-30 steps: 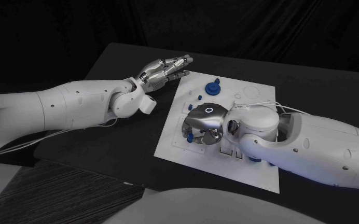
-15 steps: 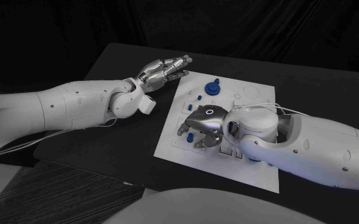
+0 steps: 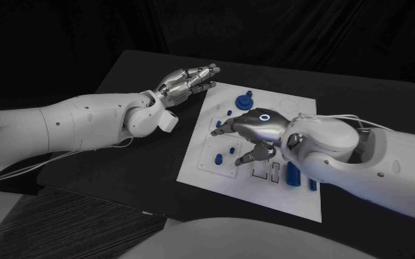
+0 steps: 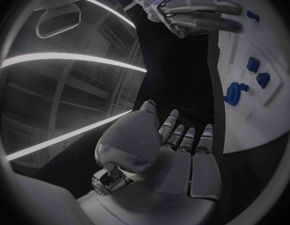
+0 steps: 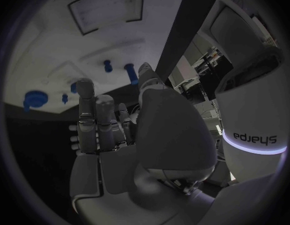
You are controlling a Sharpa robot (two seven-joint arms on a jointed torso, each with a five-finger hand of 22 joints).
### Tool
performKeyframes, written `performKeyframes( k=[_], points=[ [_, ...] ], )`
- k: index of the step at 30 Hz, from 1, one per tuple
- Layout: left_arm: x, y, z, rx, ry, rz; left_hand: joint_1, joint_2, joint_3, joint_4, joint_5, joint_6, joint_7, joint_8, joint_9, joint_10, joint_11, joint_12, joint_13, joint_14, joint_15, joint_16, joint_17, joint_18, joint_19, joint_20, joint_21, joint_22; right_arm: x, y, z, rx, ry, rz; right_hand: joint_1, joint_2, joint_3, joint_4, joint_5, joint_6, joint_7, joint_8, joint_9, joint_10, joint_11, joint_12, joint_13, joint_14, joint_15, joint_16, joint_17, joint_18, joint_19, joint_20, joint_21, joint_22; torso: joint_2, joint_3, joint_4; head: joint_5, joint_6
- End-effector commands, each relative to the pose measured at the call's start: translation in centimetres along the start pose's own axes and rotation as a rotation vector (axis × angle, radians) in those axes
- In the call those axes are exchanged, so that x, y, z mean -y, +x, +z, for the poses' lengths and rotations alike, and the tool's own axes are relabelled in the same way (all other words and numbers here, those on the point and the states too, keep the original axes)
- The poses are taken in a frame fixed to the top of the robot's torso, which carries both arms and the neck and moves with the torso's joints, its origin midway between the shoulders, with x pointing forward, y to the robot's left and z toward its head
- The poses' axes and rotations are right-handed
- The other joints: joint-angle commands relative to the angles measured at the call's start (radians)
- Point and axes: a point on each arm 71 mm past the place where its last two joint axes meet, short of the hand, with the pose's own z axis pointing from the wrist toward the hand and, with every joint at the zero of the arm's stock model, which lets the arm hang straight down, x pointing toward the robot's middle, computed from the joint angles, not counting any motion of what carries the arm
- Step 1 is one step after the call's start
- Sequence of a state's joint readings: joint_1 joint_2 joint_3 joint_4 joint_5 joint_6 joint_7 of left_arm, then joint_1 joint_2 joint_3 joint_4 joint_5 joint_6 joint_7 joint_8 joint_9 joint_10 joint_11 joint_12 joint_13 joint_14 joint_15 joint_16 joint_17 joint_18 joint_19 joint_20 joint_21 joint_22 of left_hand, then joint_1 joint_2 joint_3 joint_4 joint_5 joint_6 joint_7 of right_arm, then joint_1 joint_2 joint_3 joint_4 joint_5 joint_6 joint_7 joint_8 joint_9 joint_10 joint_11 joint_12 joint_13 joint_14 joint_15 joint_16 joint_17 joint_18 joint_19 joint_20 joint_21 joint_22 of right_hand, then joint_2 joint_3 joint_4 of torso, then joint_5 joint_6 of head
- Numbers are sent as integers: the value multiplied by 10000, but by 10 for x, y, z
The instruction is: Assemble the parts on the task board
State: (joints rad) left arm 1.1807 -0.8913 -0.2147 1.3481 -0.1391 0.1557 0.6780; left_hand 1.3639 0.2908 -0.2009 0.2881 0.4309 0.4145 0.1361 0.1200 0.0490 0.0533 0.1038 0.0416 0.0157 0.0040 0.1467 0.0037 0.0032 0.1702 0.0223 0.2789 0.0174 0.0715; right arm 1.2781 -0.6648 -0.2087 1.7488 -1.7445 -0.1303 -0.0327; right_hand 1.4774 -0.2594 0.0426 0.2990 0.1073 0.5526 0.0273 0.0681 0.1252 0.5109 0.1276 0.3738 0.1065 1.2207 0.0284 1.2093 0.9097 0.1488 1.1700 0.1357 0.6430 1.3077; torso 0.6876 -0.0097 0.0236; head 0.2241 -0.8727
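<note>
A: Left hand (image 3: 186,83) parked just off the task board's (image 3: 298,202) far left corner, above the desk (image 3: 129,151). Fingers straight, side by side, nothing held.

B: Noted. Round blue part (image 3: 246,101) seated near the far edge; small blue parts (image 3: 229,148) mid-board.

A: Right hand (image 3: 255,132) over mid-board, fingers loosely apart, apparently empty.

B: Likely risk: descending blind onto hidden pieces, knocking one off its seat. Board unbraced, could skid.
</note>
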Motion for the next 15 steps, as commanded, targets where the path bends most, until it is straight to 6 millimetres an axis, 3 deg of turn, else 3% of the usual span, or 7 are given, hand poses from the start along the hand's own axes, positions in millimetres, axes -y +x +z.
performKeyframes(
  k=[1,3,7,8,9,12,15],
  points=[
    [3,2,1,-86,554,-147,77,-17,60,-17,37,13,23,34,11,4,67,31,7,15,-13,3,-7,112,2,72,6,12,5,-35,-18,2580,-266,529,-84,153,94,-10,-61,417,127,150,49,260,-20,286,56,208,-13,213,235,74,210,-26,266,540,-6,-3,-3,-73,1],
    [3,2,2,-87,547,-143,77,-17,60,-17,37,13,23,34,11,4,67,31,7,15,-13,3,-7,112,2,72,6,12,12,-46,-30,3023,-76,724,132,700,496,-75,183,1160,360,378,147,793,-34,824,181,504,-41,478,561,3,548,-49,748,657,-7,-4,-5,-97,1],
    [2,2,3,-90,526,-135,82,-17,66,-17,41,17,26,36,11,4,70,31,7,12,-17,1,-8,114,5,68,8,14,33,-64,-55,3718,630,1137,514,1140,774,-289,644,1692,534,588,151,1200,-75,1475,334,640,-85,581,657,-21,731,-101,923,696,-7,-6,6,-176,1],
    [2,2,3,-90,523,-134,82,-17,66,-17,41,17,26,36,11,4,70,31,7,12,-17,1,-8,114,5,68,8,14,38,-66,-61,3816,833,1243,926,1398,1025,-587,1278,2265,885,874,241,1998,-129,2069,555,847,-177,739,887,-81,919,-127,1227,766,-1,-4,0,-186,1],
    [2,2,3,-90,519,-132,85,-18,68,-17,42,20,26,38,12,7,71,34,8,11,-19,1,-8,115,6,66,8,15,44,-68,-67,3884,1109,1357,1215,1530,1238,-836,1812,2510,911,963,253,2768,-299,2743,850,946,-221,794,974,-77,1021,-211,1368,793,-1,-4,-4,-201,1],
    [2,2,4,-93,510,-129,88,-20,70,-18,44,25,27,40,13,7,72,34,8,12,-22,1,-8,116,11,65,12,29,59,-68,-81,3850,1785,1553,1216,1550,1375,-1063,1878,3302,1024,1245,344,3505,-649,4459,1853,919,-384,684,820,-43,971,-319,1198,733,12,6,18,-232,1],
    [1,2,5,-117,490,-144,107,-24,82,-22,67,25,27,43,13,8,75,35,9,12,-34,1,-8,118,28,63,24,61,78,-62,-95,3138,2773,1804,796,1483,1470,-992,1669,3751,799,1158,328,4277,-1003,8524,5995,1050,-623,688,890,-63,1053,-563,1253,734,-14,-18,-13,-271,1]
  ],
)
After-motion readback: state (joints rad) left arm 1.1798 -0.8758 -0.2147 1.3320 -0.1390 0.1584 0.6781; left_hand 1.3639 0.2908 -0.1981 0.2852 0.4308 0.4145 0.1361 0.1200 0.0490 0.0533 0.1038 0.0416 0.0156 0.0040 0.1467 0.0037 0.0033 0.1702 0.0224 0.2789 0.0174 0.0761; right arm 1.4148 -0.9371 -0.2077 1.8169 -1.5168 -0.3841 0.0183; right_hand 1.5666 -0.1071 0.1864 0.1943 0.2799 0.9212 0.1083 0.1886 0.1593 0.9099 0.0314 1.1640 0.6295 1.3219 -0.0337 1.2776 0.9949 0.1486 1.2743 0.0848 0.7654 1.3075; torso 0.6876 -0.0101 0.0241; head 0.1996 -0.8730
